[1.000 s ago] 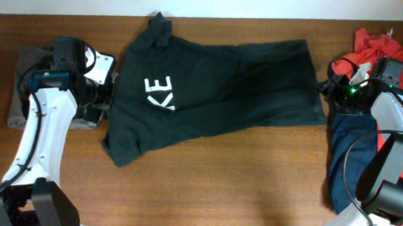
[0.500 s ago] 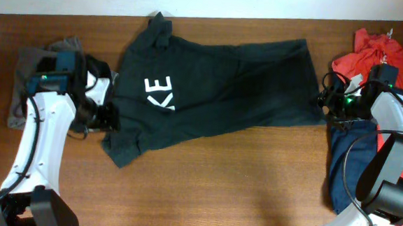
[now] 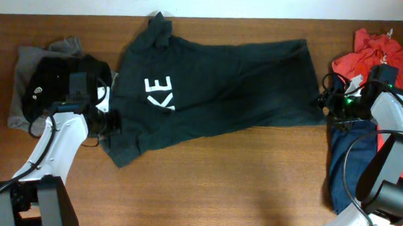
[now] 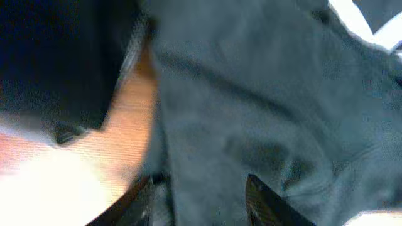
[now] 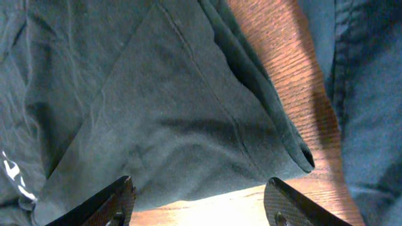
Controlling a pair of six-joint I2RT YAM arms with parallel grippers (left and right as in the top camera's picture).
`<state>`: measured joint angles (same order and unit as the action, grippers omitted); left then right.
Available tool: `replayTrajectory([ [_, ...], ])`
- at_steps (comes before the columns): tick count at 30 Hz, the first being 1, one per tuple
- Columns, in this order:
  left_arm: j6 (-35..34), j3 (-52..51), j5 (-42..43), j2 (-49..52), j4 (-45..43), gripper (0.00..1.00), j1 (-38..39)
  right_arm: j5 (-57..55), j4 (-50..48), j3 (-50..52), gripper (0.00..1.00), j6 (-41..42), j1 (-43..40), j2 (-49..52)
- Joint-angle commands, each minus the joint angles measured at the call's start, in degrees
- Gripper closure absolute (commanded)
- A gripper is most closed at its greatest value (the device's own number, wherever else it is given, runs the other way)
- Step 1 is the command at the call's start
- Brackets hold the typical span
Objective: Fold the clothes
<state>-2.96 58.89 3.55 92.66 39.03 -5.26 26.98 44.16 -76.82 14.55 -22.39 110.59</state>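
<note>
"Dark green-black shirt point(image 3: 217, 79), soft and limp. Where does it lie for you?"

"Spread flat across the middle of the table point(image 3: 218, 191), turned sideways: white letters and sleeves toward your left arm, hem toward your right. One sleeve points at the far edge, the other at the near left."

"And your tools?"

"Your left gripper point(image 4: 198, 191) hangs right over the near sleeve with its fingers part-spread and cloth under them. The wrist view is blurred, but I see nothing bunched or pinched between them. Your right gripper point(image 5: 200, 188) is spread wide above the hem corner, holding nothing."

"How will the shirt behave?"

"My guess is light, floppy, with no stiffness. It will sag and drag on the wood, and a one-layer pinch may peel the top from the bottom. Take both layers together."

"Where would you grab?"

"At the seamed edges, since they are thicker and give the fingers something to bite. On the right, take the hem corner lying just beside the navy garment point(image 3: 345, 164). On the left, take the sleeve cuff or the shoulder seam above it."

"Anything to avoid?"

"Keep your left fingers off the grey garment point(image 3: 21, 81) under that arm, and your right ones off the red garment point(image 3: 373, 50). Both piles sit near the shirt's ends."
</note>
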Motion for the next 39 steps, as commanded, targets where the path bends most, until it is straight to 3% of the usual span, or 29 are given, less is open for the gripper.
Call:
replayTrajectory([
  [1,0.0,0.5,-3.8,-0.5,-5.6,0.48,-0.2,-0.7,-0.4,0.0,0.30,-0.6,0.3,0.1],
  [9,0.0,0.2,1.7,5.9,-16.0,0.46,-0.2,-0.7,-0.4,0.0,0.30,-0.6,0.3,0.2],
  [11,0.0,0.2,4.8,8.5,-17.8,0.52,-0.2,-0.7,-0.4,0.0,0.30,-0.6,0.3,0.2],
  [15,-0.1,0.4,4.7,9.0,-18.2,0.79,-0.2,-0.7,-0.4,0.0,0.30,-0.6,0.7,0.2],
  [19,0.0,2.4,5.5,7.3,-15.9,0.98,-0.2,-0.7,-0.4,0.0,0.30,-0.6,1.8,0.2],
  [29,0.0,7.6,5.5,-1.9,-12.9,1.00,-0.3,-0.7,-0.4,0.1,0.30,-0.6,3.0,0.2],
  [30,0.0,7.6,5.4,-1.7,-12.0,0.99,-0.4,-0.7,-0.4,0.1,0.30,-0.6,3.0,0.2],
  [31,0.0,7.5,4.9,-1.3,-10.8,0.91,-0.5,-0.7,-0.4,0.1,0.30,-0.6,3.0,0.2],
  [32,0.0,7.5,4.3,-0.6,-9.1,0.69,-0.5,-0.7,-0.4,0.1,0.30,-0.6,3.0,0.2],
  [35,0.0,7.5,2.6,2.0,-6.6,0.49,-0.5,-0.7,-0.4,0.1,0.30,-0.6,3.0,0.2],
  [39,0.0,7.5,2.6,7.4,-7.3,0.46,-0.5,-0.7,-0.4,0.1,0.30,-0.6,3.0,0.2],
])
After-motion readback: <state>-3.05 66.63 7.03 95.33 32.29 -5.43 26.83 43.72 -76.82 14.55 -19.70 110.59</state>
